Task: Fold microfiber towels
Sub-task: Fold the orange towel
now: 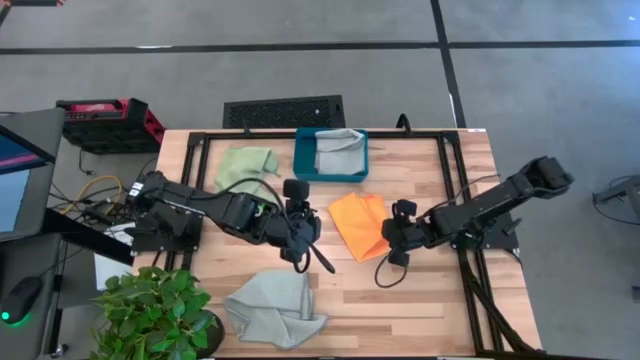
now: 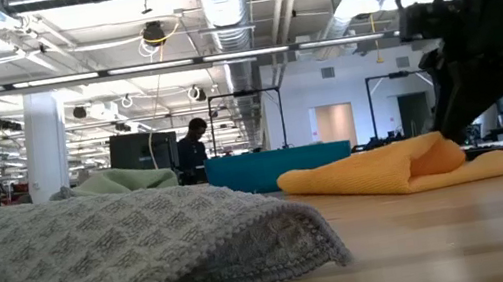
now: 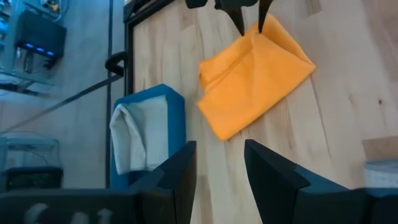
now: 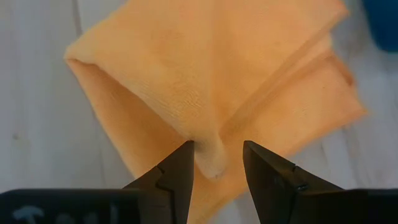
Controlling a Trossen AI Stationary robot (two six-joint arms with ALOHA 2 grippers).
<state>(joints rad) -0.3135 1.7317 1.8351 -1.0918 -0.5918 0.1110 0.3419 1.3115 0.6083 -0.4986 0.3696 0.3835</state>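
Observation:
The orange towel (image 1: 358,223) lies partly folded on the table's middle, also in the low view (image 2: 397,166). My right gripper (image 1: 388,240) is open at its right edge, one finger on either side of a raised corner fold (image 4: 211,155). It also shows in the left wrist view (image 3: 250,22). My left gripper (image 3: 219,165) is open and empty over bare table, left of the orange towel (image 3: 255,78). A light green towel (image 1: 247,163) lies at the far left. One pale grey towel (image 1: 276,308) lies crumpled near the front edge. Another (image 1: 340,145) lies in the teal tray (image 1: 305,165). My right gripper comes at the orange towel's right-hand corner fold (image 4: 208,140) slanting down from the table's right. The fold stands up between the open fingers. One fingertip (image 4: 185,155) is right at the cloth; I cannot tell whether it touches. The towel lies on the table.
A black frame runs along the table's left, far and right sides (image 1: 452,160). A potted plant (image 1: 155,310) stands at the near left corner. Bare wood lies between the orange towel and the front grey towel (image 1: 380,310). A person (image 2: 194,148) shows far behind.

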